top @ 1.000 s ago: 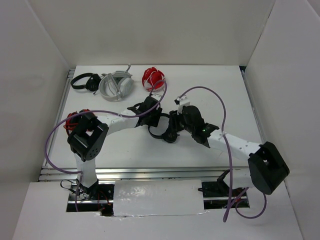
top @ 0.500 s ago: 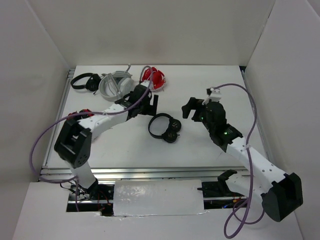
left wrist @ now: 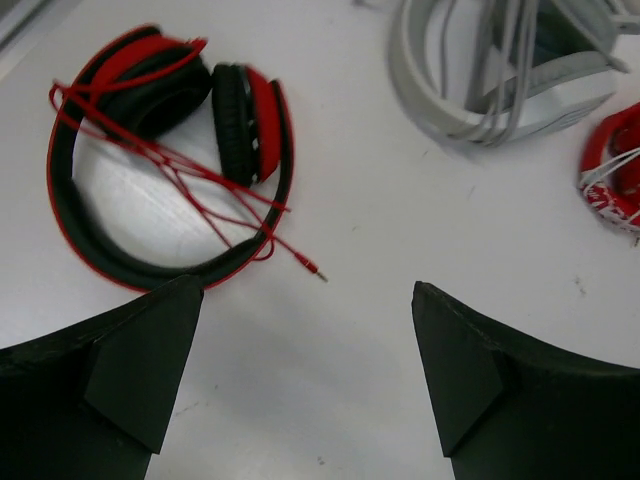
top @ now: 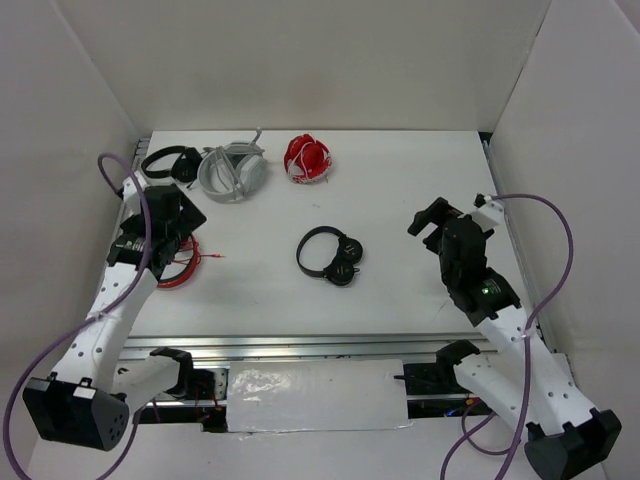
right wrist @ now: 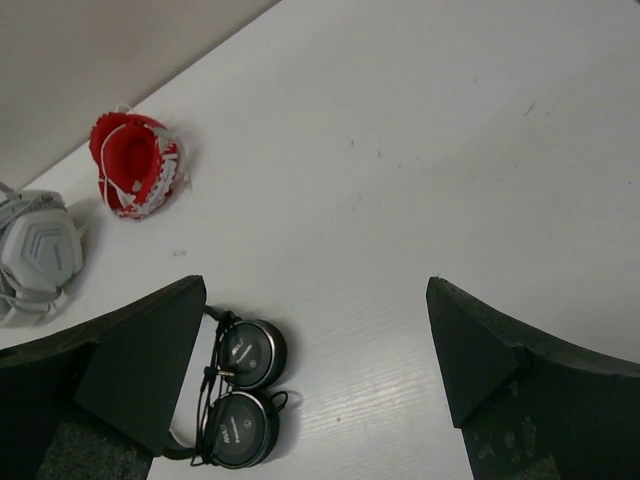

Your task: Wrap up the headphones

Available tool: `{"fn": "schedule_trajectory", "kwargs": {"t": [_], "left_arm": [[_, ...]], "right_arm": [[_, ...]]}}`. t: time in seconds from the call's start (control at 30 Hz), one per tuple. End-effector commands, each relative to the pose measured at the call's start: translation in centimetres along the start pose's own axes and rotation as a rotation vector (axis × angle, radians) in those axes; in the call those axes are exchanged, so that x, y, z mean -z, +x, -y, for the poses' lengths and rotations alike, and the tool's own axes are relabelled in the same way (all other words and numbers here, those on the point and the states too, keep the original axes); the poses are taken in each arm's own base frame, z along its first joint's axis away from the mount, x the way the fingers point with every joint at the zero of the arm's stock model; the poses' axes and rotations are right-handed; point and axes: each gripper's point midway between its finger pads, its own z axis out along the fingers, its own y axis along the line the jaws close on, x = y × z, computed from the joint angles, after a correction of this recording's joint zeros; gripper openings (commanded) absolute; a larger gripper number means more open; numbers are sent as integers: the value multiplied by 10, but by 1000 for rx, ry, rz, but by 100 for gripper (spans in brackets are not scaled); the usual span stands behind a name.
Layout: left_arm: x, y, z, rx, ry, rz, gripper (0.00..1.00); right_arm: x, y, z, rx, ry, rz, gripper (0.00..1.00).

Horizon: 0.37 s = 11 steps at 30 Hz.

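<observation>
The small black headphones (top: pixel 330 257) lie flat mid-table, earcups side by side. In the right wrist view (right wrist: pixel 238 390) their thin cable runs gathered along the headband, with the plug resting by the upper earcup. My left gripper (top: pixel 180 212) is open and empty at the table's left side, far from them, and shows open over the red-and-black headphones in the left wrist view (left wrist: pixel 310 370). My right gripper (top: pixel 432 218) is open and empty to the right of the headphones, also open in its wrist view (right wrist: pixel 315 370).
Red-and-black headphones (left wrist: pixel 170 160) with a loose red cable lie under my left gripper. Grey-white headphones (top: pixel 232 170), another black pair (top: pixel 168 162) and a red bundle (top: pixel 306 157) sit along the back. White walls enclose the table.
Both arms have pulled back from the centre, the left to the left side and the right to the right side. The black headphones stay lying mid-table.
</observation>
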Motion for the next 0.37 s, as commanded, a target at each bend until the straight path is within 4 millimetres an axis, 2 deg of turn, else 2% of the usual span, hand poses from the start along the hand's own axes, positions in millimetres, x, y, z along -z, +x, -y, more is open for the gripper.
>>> {"fn": "schedule_trajectory", "kwargs": {"t": [0.0,0.17,0.33], "left_arm": [[1,13,-22,83,-55,-43,99],[4,7,-31,119,-80,-24,99],[6,4,-35,130,-85,-9,99]], "right_arm": [[13,-24,14,-62,64,81,100],[22,-27,30,-86,100,119,100],[26,-30,33,-65,96,134,100]]}}
